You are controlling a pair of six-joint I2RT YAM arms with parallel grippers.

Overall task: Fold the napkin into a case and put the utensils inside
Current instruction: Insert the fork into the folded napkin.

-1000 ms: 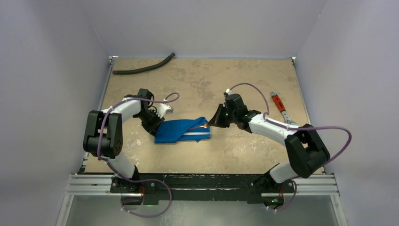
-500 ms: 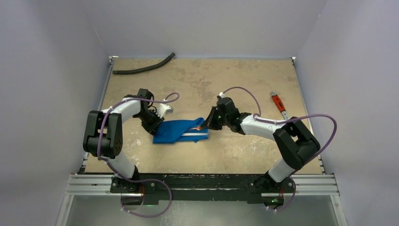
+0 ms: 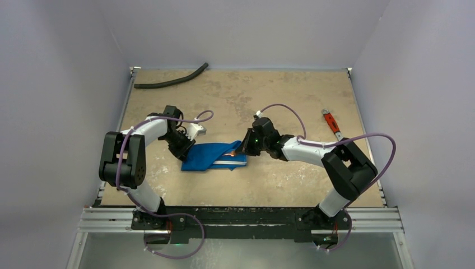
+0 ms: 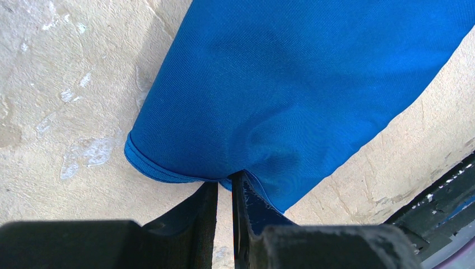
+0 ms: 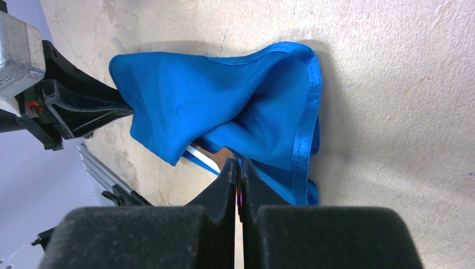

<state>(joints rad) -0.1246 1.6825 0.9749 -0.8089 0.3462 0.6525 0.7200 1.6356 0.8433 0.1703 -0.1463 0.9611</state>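
Observation:
The blue napkin lies folded as an oblong pouch on the tan table between my two grippers. My left gripper is shut on the napkin's left end; in the left wrist view its jaws pinch the cloth edge. My right gripper is at the pouch's right end, shut on a thin copper utensil that pokes under the cloth. A silver utensil shows beside it, only its left part under the fold. The right jaws touch the cloth's hem.
A black curved hose lies at the back left. A red-handled grey wrench lies at the right. The metal rail runs along the near edge. White walls close the table on three sides.
My right gripper has moved left toward the napkin, pushing the copper utensil further under the cloth. The pouch's right end has shifted slightly left. The left gripper has not moved.

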